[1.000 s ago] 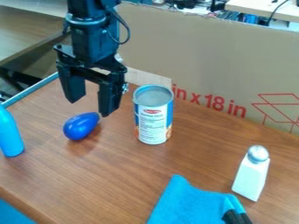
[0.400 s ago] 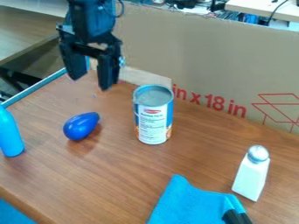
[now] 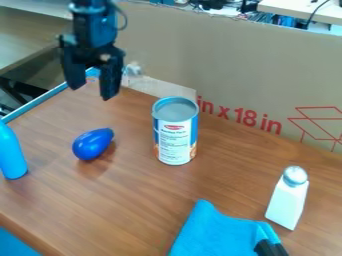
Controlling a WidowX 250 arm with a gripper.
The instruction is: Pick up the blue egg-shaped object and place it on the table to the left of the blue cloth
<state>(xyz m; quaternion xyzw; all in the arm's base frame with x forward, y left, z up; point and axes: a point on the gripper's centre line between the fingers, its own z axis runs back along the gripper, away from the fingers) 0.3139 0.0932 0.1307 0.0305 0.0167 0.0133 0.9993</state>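
The black gripper (image 3: 91,93) hangs open at the upper left, above the table's back left part, with nothing between its fingers. Below it on the wood lies a blue egg-shaped object (image 3: 93,144), apart from the gripper. To the right of that stands an upright can (image 3: 176,137) with a white and blue label. A white shaker with a silver top (image 3: 288,199) is at the right. The blue cloth (image 3: 217,231) lies at the front, with a black-tipped item (image 3: 268,246) on it. At the left edge stands a light blue bottle-like object (image 3: 10,153).
A tall cardboard sheet (image 3: 234,65) with red print stands along the back of the wooden table (image 3: 133,205). A blue strip (image 3: 33,104) runs along the table's left back edge. Another blue thing (image 3: 15,244) shows at the lower left corner.
The gripper has moved back, away from the blue egg-shaped object, and a little to the left. It was open in the earlier frames too. The objects on the table have not moved.
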